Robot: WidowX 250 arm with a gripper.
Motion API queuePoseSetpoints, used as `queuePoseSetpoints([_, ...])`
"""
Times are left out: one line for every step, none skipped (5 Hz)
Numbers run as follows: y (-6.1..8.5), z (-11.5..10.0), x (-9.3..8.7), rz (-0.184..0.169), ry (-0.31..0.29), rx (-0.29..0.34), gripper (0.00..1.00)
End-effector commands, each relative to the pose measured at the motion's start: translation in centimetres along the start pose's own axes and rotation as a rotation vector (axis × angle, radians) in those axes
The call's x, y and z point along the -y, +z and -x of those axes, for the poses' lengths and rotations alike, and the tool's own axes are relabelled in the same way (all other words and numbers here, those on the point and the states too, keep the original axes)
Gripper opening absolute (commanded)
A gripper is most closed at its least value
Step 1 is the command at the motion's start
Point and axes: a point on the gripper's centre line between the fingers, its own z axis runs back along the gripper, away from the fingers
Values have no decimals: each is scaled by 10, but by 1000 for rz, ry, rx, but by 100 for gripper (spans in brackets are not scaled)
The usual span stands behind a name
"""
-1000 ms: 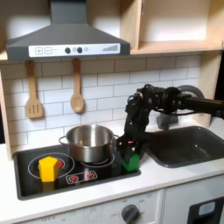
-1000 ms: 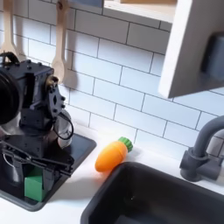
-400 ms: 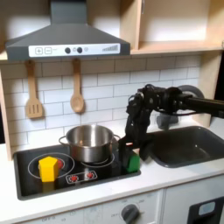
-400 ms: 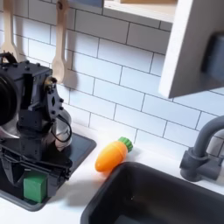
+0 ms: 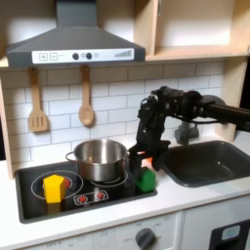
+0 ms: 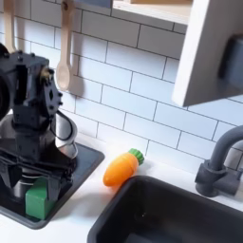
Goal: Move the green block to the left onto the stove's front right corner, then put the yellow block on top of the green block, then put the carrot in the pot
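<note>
The green block rests on the front right corner of the black stove; in the second exterior view the green block sits on the stove at the lower left. My gripper hangs open around the top of the green block, and the gripper shows the same in the second exterior view. The yellow block stands on the stove's front left burner. The steel pot sits on the back burner. The orange carrot lies on the white counter between stove and sink.
A dark sink lies right of the stove in the first exterior view, with a grey faucet behind it. Two wooden utensils hang on the tiled wall. The range hood and a cabinet overhang.
The gripper let go of the green block and rose. The block now stands on the stove's corner. Yellow block, pot and carrot have not moved.
</note>
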Motion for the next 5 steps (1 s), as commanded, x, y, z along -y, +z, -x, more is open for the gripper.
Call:
queuePoseSetpoints([9,-7,-16,-7,58,17,100])
queuePoseSetpoints([10,-9,-22,-20,66,15,100])
queuePoseSetpoints([11,-13,-27,-19,78,21,100])
queuePoseSetpoints([10,-21,-33,-20,97,25,100])
queuePoseSetpoints([9,-34,-41,-25,119,34,100])
